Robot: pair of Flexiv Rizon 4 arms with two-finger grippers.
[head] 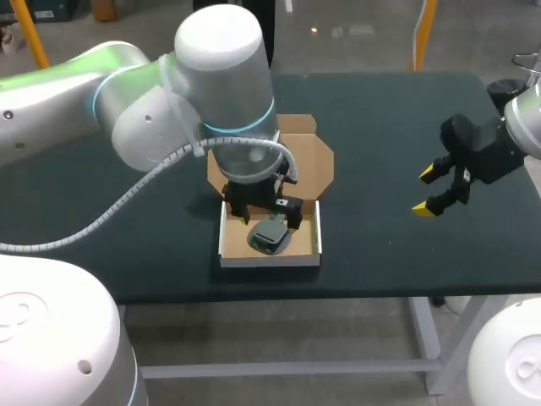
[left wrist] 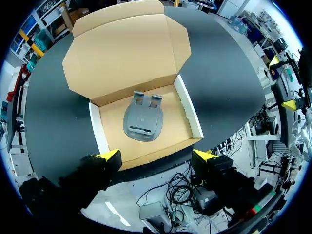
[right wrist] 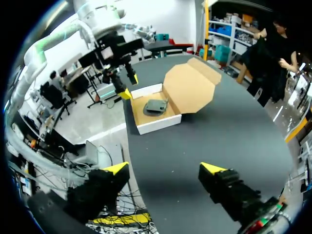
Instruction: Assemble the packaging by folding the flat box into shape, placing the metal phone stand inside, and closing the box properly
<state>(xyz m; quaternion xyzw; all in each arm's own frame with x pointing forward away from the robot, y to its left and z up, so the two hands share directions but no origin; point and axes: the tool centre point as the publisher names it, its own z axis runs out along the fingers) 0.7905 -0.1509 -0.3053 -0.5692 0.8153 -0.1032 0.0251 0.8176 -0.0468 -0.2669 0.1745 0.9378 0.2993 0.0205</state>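
Left tool over stand in box

— The box?
— Plain cardboard: raw brown and matt inside, its walls smooth white outside.
— And the stand?
— Grey and matt, with a dull sheen at most. It looks like coated metal.
— The table?
— Dark, matt, no glare. Cloth or a mat, I cannot tell which.
— The left arm?
— A smooth, glossy shell, silver-white, catching the lights. A ribbed plastic hose runs along it.
— The right gripper?
— A matt black body, with fingertips in bright yellow, plastic by the look.
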